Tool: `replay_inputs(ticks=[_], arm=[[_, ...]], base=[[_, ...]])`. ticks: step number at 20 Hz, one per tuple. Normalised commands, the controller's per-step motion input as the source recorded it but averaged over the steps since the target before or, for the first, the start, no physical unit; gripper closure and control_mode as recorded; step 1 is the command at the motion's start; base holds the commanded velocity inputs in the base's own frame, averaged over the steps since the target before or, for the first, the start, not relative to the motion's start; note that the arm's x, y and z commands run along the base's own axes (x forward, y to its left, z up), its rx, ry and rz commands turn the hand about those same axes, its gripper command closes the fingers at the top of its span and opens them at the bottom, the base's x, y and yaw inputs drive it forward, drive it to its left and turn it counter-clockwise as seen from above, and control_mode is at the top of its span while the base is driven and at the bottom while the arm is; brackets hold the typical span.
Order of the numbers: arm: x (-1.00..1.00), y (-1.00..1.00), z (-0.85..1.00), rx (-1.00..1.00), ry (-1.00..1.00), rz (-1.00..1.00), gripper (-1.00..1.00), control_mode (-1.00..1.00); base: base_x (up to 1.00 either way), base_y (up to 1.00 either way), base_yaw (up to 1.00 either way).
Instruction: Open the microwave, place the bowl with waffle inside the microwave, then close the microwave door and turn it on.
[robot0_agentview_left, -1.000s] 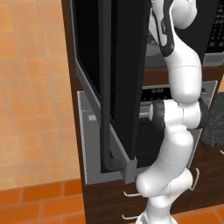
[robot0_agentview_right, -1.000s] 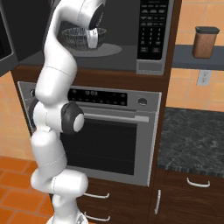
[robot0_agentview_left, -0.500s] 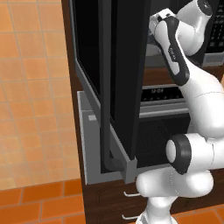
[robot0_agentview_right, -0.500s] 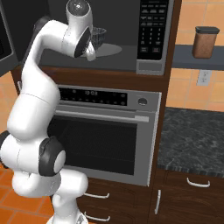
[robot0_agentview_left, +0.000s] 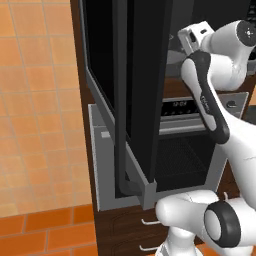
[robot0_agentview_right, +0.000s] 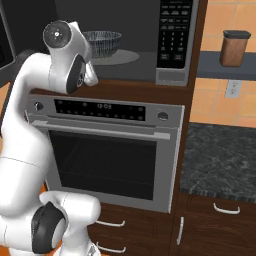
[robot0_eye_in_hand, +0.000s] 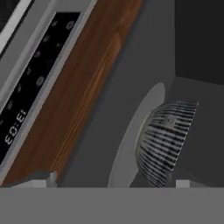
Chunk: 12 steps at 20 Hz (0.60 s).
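Tool (robot0_eye_in_hand: 112, 183) withdrawn — bowl (robot0_agentview_right: 101, 43) ahead, inside microwave (robot0_agentview_right: 145, 45).

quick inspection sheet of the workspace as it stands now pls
surface: grey microwave cavity floor with a round turntable; dark stone counter to the right
job's things: ribbed bowl sits on the turntable inside the cavity; waffle cannot be made out; microwave door swung wide open; button panel untouched
clutter: brown canister on a shelf to the right
grippers: gripper at the cavity mouth, jaws open, holding nothing, clear of the bowl
cables: nothing seen
surroundings: steel oven below the microwave, door shut; wood drawers with handles; orange tiled wall
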Motion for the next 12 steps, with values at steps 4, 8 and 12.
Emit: replay_inputs(ticks=[4, 8, 12], arm=[[-0.71, -0.10, 0.47, 0.00, 0.10, -0.16, -1.00, -1.00], [-0.90, -0.16, 0.12, 0.00, 0.13, -0.17, -1.00, -1.00], [-0.73, -0.19, -0.31, -0.10, 0.11, -0.14, -1.00, -1.00]], base=[[0.00, 0.00, 0.00], [0.00, 0.00, 0.00], [0.00, 0.00, 0.00]])
